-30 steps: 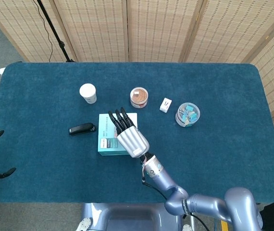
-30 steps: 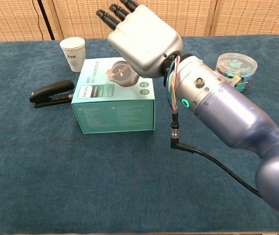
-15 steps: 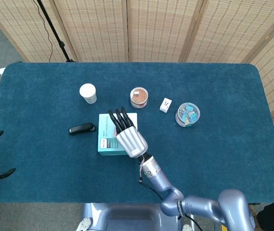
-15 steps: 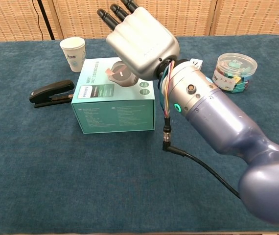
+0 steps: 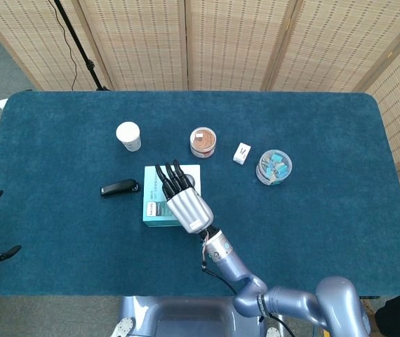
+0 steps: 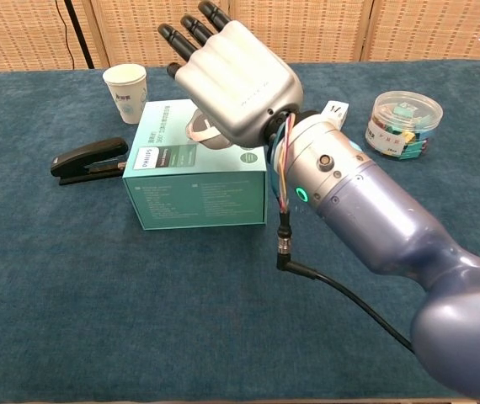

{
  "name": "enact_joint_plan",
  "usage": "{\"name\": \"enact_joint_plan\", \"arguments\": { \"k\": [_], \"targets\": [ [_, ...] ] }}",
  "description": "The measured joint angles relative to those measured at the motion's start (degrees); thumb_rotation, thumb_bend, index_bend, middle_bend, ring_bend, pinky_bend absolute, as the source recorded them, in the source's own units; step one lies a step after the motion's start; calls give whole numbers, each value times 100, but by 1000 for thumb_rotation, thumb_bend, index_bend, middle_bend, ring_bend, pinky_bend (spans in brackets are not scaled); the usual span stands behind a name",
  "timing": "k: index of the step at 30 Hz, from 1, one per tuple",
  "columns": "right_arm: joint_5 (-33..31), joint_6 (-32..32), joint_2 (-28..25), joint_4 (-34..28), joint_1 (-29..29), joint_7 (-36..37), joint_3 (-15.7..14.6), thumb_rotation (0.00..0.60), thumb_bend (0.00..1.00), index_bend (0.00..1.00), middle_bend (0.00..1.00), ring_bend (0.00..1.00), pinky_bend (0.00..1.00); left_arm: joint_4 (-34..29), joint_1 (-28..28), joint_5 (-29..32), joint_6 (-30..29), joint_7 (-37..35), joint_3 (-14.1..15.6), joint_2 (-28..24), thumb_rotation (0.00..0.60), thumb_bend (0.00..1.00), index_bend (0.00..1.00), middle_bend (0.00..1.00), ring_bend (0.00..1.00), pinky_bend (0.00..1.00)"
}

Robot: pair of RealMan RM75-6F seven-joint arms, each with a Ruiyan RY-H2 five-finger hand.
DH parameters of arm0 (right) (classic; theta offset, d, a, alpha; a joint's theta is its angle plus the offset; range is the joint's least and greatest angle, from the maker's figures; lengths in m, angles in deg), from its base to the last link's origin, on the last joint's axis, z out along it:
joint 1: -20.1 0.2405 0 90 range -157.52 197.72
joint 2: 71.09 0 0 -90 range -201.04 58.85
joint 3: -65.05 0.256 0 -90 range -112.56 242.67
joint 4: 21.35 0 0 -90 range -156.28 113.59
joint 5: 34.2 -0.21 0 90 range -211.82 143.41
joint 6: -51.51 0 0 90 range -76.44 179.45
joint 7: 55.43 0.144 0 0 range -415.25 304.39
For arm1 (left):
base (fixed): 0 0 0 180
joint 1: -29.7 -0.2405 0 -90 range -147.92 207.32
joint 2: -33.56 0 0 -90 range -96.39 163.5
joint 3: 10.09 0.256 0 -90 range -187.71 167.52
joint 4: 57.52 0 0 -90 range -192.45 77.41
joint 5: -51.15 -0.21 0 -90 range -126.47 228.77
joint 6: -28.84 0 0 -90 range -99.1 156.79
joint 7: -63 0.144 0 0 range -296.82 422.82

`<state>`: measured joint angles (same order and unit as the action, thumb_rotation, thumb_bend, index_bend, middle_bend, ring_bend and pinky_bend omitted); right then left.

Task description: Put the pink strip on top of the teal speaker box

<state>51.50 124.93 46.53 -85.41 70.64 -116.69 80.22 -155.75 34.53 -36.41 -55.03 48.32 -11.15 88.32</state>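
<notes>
right hand (image 6: 233,80) spread flat above teal speaker box (image 6: 196,183), holding nothing

obstacles: stapler (image 5: 119,187) left of box (image 5: 159,207) | cup (image 5: 128,135) behind

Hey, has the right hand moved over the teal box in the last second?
Yes. In the head view the right hand has shifted slightly left across the teal speaker box, its fingertips now nearer the box's left side and the stapler.

Teal speaker box (image 6: 196,181), pink strip (image 6: 198,132), black stapler (image 6: 88,159)
</notes>
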Motion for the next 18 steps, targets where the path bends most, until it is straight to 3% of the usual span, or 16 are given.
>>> {"name": "enact_joint_plan", "arguments": {
  "k": [13, 18],
  "targets": [
    [212, 355, -557, -773, -172, 47, 42, 600, 695, 160, 0, 0, 0, 52, 8, -5, 7, -116, -7, -25, 600, 0, 0, 0, 0, 0],
    [214, 589, -1211, -1369, -466, 388, 100, 600, 183, 129, 0, 0, 0, 145, 58, -143, 28, -155, 16, 1, 600, 0, 0, 0, 0, 0]
  ]
}}
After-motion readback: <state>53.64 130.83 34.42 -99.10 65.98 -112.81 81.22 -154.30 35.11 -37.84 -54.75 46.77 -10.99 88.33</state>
